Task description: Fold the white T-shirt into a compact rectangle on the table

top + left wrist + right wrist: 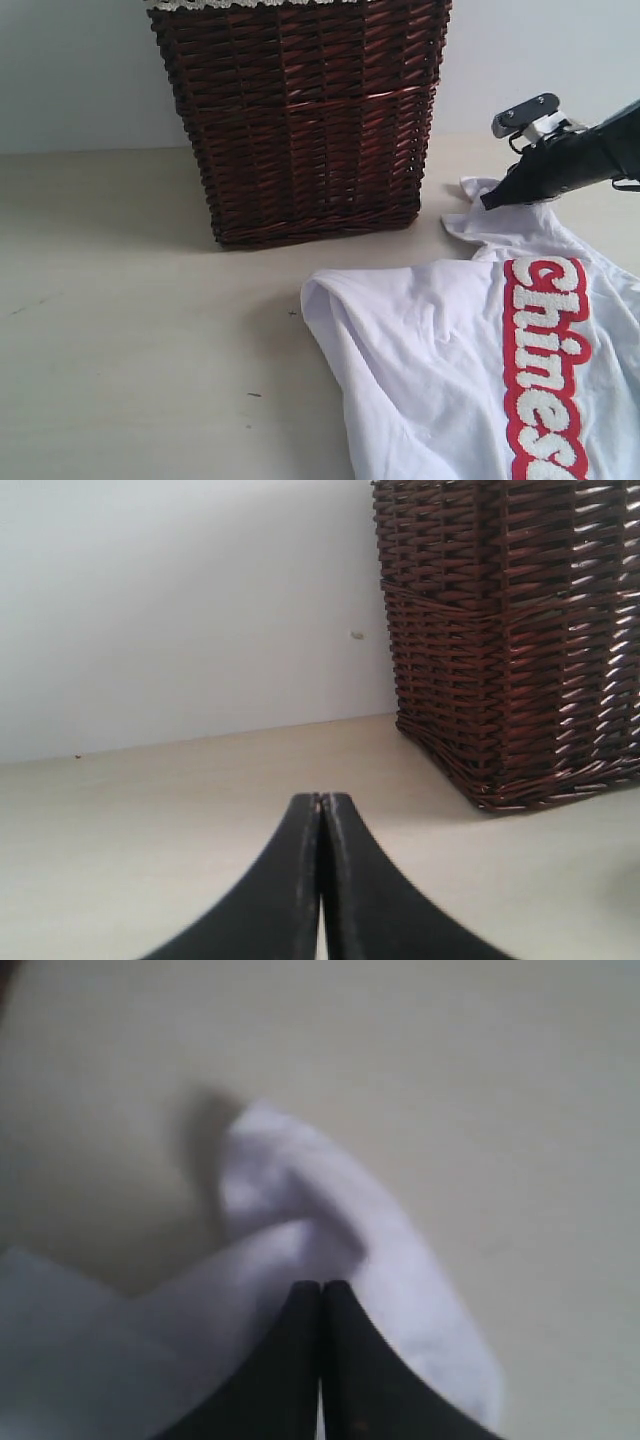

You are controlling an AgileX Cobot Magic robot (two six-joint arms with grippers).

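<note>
Soft white cotton short-sleeved T-shirt [440,340], unfolded, lies by the right edge of the pale cream desk [130,300], its red lettered band running along that edge. The nearer right arm's jaws, closed with no cloth visibly pinched, sit at its sleeve. The left arm's jaws, closed and empty, face the table and wall beside the dark brown wicker basket [300,120].

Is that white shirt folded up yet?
Not yet: the white T-shirt lies loosely rumpled on the table, lettering showing, no neat rectangle.

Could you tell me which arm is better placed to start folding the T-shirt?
Right: the right pincer sits at a sleeve of the white T-shirt; the left pincer faces the table near the basket.
</note>
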